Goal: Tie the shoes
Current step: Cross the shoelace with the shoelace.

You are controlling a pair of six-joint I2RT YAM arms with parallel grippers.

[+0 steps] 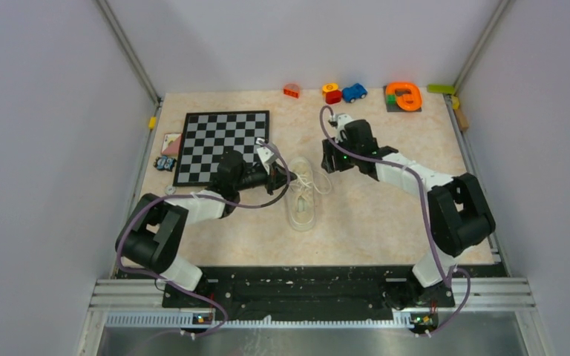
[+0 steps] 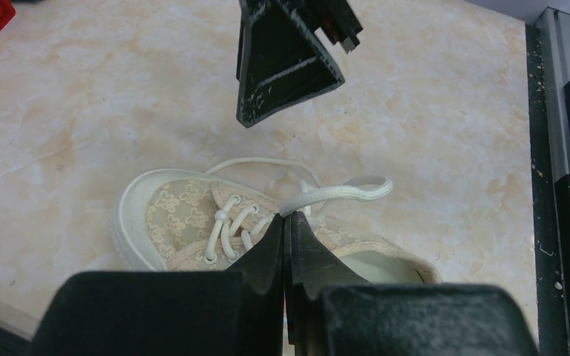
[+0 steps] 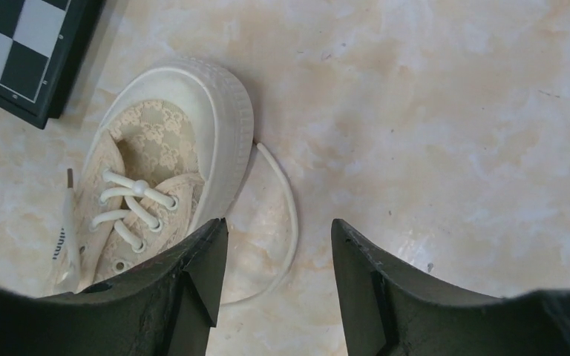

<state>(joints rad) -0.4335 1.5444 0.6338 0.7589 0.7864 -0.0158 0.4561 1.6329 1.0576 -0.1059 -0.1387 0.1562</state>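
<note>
Now pinching a loop of white lace [image 2: 350, 191] with the left gripper [image 2: 286, 220], fingers pressed together over the sneaker [image 2: 185, 215]. Holding the right gripper [image 3: 278, 231] partly open beside the toe. Resting the sneaker on the desk [image 1: 375, 219], just beside the chessboard [image 1: 219, 144].

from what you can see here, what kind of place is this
Probably a robot lab test cell, not a home: a left arm and right arm bolted to a metal rail, plain grey walls boxing in the table, and unrelated props: a chessboard, a toy car, one sneaker.
</note>
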